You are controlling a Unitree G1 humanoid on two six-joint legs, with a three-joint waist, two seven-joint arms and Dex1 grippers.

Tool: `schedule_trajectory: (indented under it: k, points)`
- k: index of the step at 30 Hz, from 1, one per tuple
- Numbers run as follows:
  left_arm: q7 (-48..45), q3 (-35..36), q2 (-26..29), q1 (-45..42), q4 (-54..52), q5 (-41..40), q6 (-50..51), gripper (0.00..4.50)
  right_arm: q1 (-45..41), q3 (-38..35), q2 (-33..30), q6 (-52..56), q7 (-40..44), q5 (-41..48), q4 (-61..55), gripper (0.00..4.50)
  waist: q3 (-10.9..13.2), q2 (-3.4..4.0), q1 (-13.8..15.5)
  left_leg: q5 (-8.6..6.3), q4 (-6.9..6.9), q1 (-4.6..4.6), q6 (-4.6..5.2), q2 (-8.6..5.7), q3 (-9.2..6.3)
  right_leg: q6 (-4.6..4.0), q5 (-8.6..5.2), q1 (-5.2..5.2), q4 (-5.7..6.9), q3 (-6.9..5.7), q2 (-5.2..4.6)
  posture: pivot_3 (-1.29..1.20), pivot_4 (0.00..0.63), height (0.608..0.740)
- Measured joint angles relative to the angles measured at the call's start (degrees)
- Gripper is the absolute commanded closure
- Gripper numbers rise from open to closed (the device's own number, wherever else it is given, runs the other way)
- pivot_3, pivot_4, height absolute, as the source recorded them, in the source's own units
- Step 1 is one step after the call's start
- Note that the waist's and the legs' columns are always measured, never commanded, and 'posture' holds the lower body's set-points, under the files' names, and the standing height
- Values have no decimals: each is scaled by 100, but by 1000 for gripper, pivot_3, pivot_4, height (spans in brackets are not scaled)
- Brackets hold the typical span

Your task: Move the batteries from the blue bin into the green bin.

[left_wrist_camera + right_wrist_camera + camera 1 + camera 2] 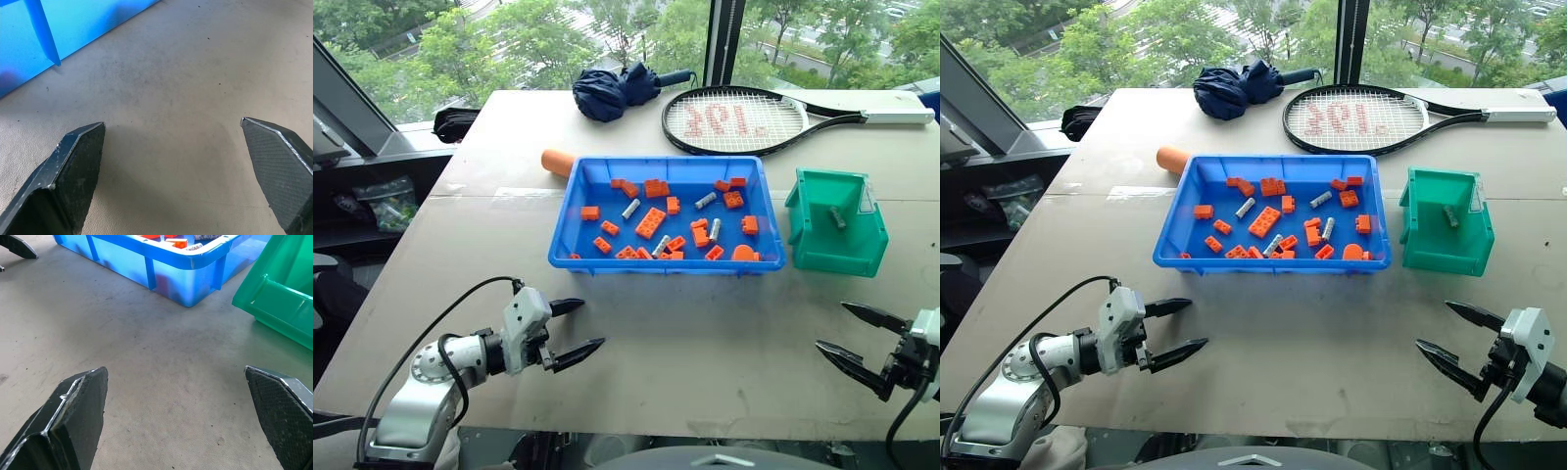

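We see four silver-grey batteries (631, 209) lying in the blue bin (658, 265), scattered among orange toy bricks (650, 222), while one more battery (838, 217) already lies inside the green bin (836, 257). The green bin stands just to the right of the blue bin, the two close but apart, both on the grey table (705, 333). An orange cylinder (557, 162) lies on the table against the far left corner of the blue bin. Farther back we find a tennis racket (736, 121) and a folded dark blue umbrella (615, 91). Our left gripper (570, 331) hovers over bare table near the blue bin's near left corner, its black fingers spread wide and empty. Our right gripper (857, 339) hangs at the near right, on the near side of the green bin, likewise spread wide with nothing between its fingers.
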Motion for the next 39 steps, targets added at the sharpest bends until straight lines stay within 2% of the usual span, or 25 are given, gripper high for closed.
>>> schedule_trajectory:
  k: [25,31,39]
  points:
    - [-197,116,17,74,-22,-196,24,0,41,-2,-242,172,127,40,-33,20,0,0,0,0,0,0,0,0,0,0,0,0,0,-1,0,0,150,740]
    - [-470,567,397,-146,-124,-699,329,0,90,-70,-605,918,109,560,-583,20,1,-2,0,0,1,-2,1,1,-1,0,0,0,-2,-2,0,0,150,740]
    - [-892,932,970,-599,-128,-1117,760,0,-547,-119,-936,1745,-303,778,-904,20,4,-5,-2,1,1,-3,3,1,-1,0,0,-1,-4,-4,0,0,150,740]
